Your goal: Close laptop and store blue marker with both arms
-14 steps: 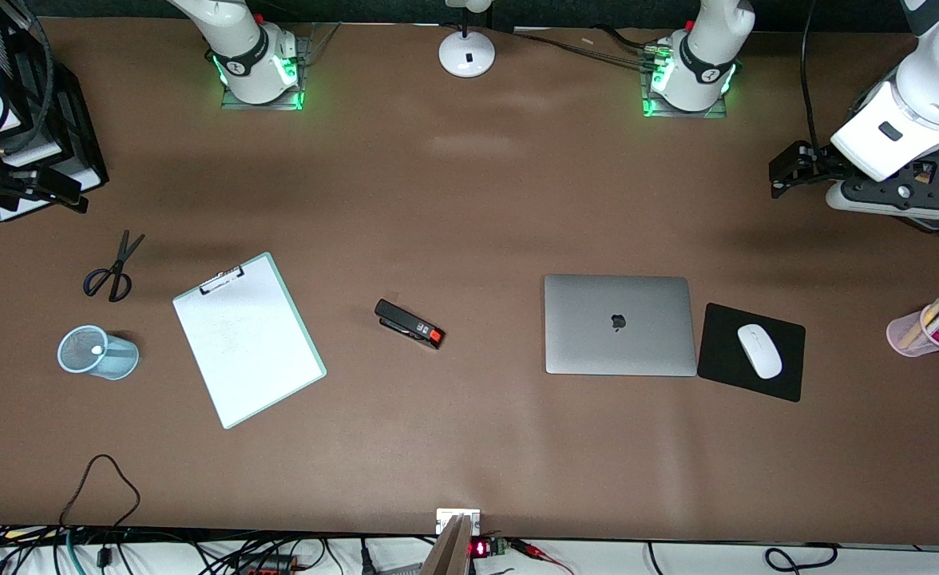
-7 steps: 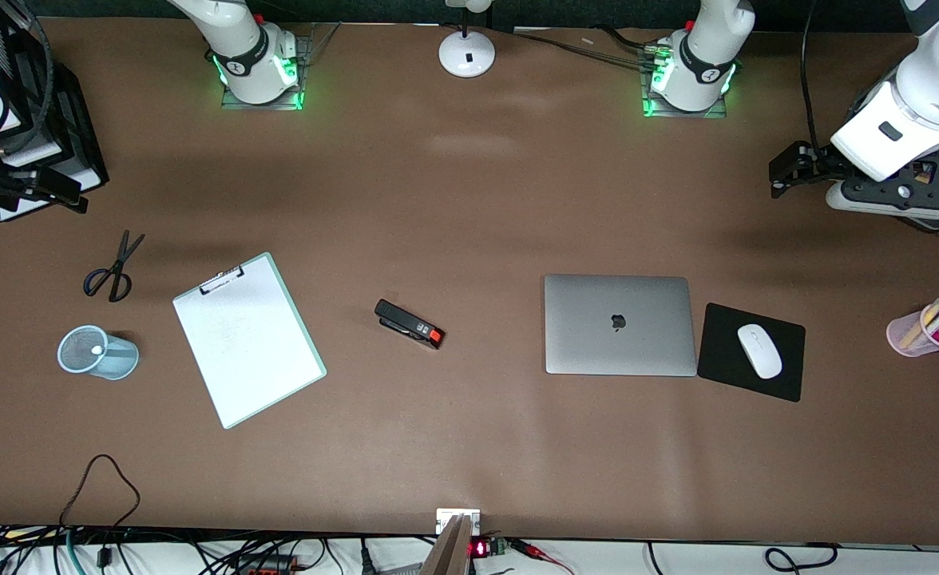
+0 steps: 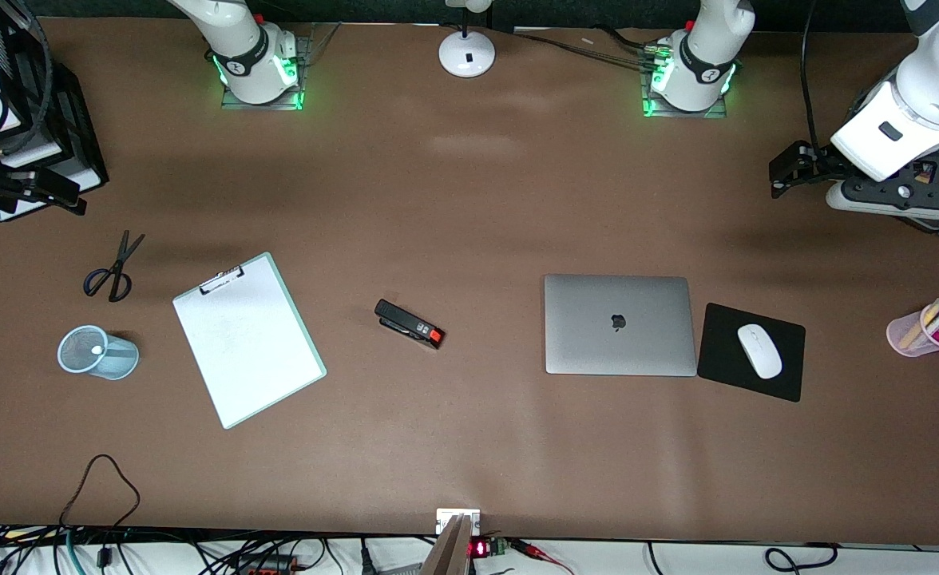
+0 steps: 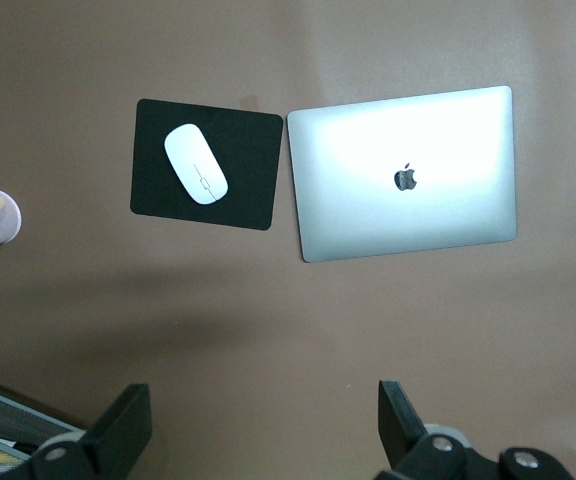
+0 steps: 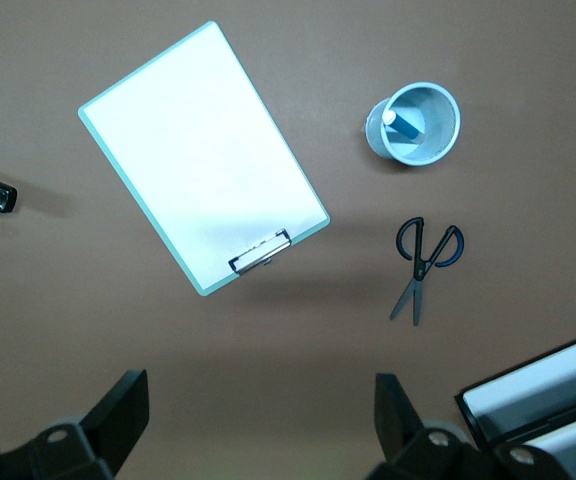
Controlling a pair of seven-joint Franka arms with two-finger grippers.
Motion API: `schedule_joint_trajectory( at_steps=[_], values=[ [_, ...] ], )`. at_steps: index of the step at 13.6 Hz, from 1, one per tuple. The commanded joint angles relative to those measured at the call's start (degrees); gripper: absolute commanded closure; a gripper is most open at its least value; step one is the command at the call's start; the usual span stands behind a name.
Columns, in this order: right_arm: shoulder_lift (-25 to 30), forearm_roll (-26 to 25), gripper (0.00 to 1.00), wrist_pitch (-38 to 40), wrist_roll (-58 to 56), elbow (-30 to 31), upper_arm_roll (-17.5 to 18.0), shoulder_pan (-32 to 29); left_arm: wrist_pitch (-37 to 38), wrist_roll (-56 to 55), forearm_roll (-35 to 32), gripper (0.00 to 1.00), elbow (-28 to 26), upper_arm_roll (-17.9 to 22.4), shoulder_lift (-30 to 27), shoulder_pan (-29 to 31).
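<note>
Two white arms [image 3: 909, 112] with dark grey joints, black cables, green-lit bases [image 3: 260, 76] and black two-finger grippers [image 4: 258, 440].

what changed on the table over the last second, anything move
Nothing visibly changed. The laptop lies closed beside the mouse pad, the blue marker stands in the blue cup, and the left gripper and right gripper hang open, waiting.

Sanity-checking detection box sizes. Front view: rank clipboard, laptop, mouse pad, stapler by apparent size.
1. clipboard and laptop: footprints look alike, not ranked.
2. mouse pad: clearly smaller.
3. stapler: smallest.
All lie flat on the table, so nearness hardly skews this.
</note>
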State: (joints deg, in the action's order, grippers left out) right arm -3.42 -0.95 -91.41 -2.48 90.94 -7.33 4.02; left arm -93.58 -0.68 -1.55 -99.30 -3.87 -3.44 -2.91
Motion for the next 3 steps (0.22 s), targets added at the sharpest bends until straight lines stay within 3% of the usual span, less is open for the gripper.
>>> schedule_joint_trajectory(
  at_steps=[1, 3],
  values=[
    [5.87, -0.10, 0.00, -4.72, 0.46, 7.65, 0.30, 0.02, 1.12, 0.33, -0.82, 0.00, 0.95, 0.00, -0.07, 0.19],
    [6.06, -0.36, 0.00, -3.69, 0.20, 7.59, 0.47, 0.11, 1.12, 0.33, -0.74, 0.00, 0.95, -0.09, -0.07, 0.19]
  ],
)
